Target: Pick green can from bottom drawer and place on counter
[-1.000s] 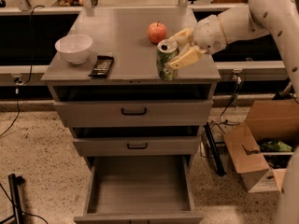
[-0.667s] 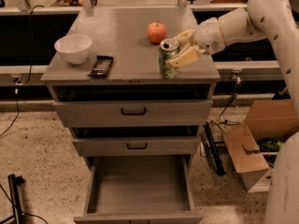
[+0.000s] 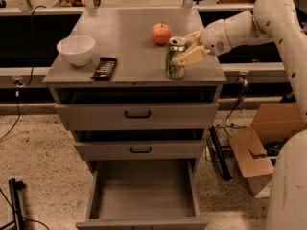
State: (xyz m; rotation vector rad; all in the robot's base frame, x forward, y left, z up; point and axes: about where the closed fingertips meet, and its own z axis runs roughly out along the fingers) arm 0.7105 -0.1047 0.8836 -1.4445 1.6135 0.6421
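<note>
Camera view: placing step, with the green can (image 3: 174, 61) upright on the counter (image 3: 129, 47).
Nearest, the bottom drawer (image 3: 144, 195) stands pulled out with a bare floor. Above it, the can rests near the counter's front right edge, and the gripper (image 3: 180, 50) reaches in from the right, clasped around its upper half. Just behind sits a red apple (image 3: 161, 33). The next move likely calls for letting go and backing off rightward without tipping the can.

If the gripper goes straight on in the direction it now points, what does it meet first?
The gripper, at the right side of the counter, points left; the green can, held between its fingers, comes first.
</note>
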